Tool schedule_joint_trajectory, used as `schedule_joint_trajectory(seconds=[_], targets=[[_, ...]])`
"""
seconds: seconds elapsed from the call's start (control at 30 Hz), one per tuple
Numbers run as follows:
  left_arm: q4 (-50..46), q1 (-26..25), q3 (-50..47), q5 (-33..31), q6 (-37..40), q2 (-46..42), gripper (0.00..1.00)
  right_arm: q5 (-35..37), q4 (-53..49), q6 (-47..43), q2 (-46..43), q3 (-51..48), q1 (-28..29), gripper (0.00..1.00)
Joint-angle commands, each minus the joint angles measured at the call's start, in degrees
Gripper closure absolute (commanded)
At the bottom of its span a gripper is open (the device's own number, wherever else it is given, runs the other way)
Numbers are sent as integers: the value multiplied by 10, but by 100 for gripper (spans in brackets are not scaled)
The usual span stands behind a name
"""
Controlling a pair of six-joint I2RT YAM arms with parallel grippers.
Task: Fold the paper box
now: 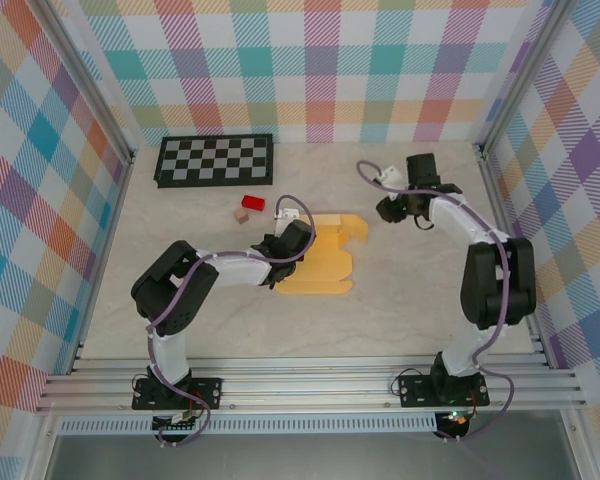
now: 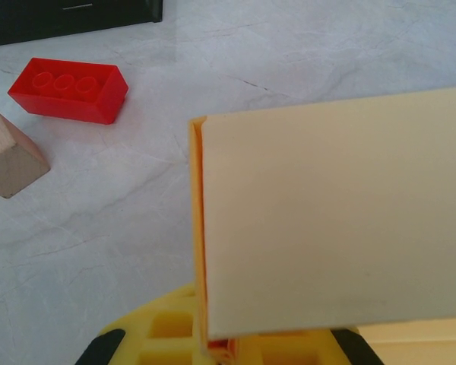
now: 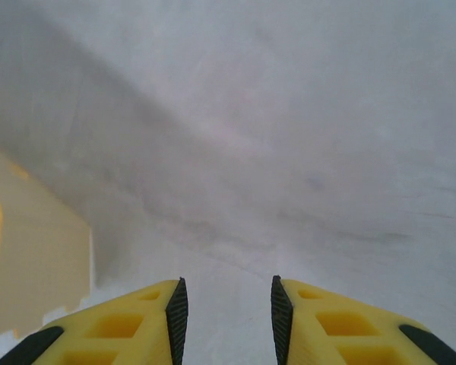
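Note:
The paper box [image 1: 325,268] is yellow-orange cardboard lying mostly flat in the middle of the table, with curved flaps [image 1: 355,228] at its far right. My left gripper [image 1: 295,243] is at the box's left edge, shut on a folded-up panel. In the left wrist view that panel [image 2: 334,213] stands pale and upright, its doubled orange edge pinched at my left gripper [image 2: 224,348]. My right gripper [image 1: 383,210] hovers just right of the flaps, apart from them. It stands open [image 3: 228,304] over bare table, with a pale piece of the box [image 3: 30,258] at the left.
A black-and-white checkerboard [image 1: 215,160] lies at the back left. A small red block [image 1: 253,203] [image 2: 68,90] and a tan wooden cube [image 1: 242,215] [image 2: 11,156] sit just behind and left of the box. Plaid walls enclose the table on three sides.

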Motion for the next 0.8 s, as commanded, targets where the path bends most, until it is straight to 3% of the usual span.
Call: schedule_joint_trajectory(seconds=[0.0, 0.4, 0.77], targets=[[-26, -7, -15, 25, 30, -5, 100, -94, -32, -137, 25, -1, 5, 63], [3, -7, -31, 58, 44, -12, 100, -229, -57, -209, 52, -4, 18, 63], [-3, -7, -24, 62, 39, -13, 100, -237, -24, -212, 27, -38, 63, 63]])
